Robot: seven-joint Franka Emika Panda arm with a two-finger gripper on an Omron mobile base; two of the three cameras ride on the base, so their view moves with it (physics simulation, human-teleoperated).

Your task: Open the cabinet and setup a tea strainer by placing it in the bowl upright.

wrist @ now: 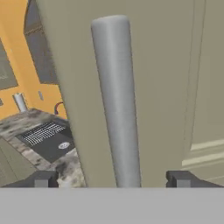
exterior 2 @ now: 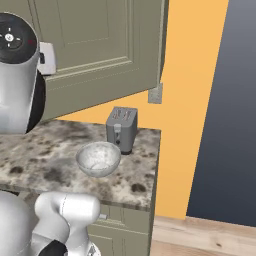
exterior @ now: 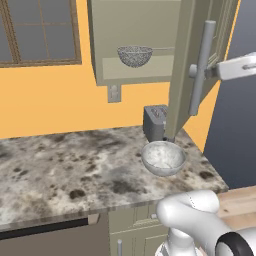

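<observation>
The cabinet (exterior: 125, 25) on the wall stands with its door (exterior: 181, 65) swung open. Inside, on the lower shelf, sits the mesh tea strainer (exterior: 135, 56), upright, its thin handle pointing right. The pale speckled bowl (exterior: 163, 158) rests on the counter below, near the right end; it is also in the right base view (exterior 2: 98, 158). My gripper (exterior: 204, 71) is at the door's grey bar handle (wrist: 116, 100). In the hand view the gripper (wrist: 113, 179) is open, its fingertips (wrist: 43, 179) wide apart on either side of the bar and clear of it.
A grey toaster (exterior: 155, 122) stands just behind the bowl, against the orange wall. The marble counter (exterior: 65, 165) ends close to the right of the bowl. The open door hangs over the toaster and bowl. A window (exterior: 40, 30) is at upper left.
</observation>
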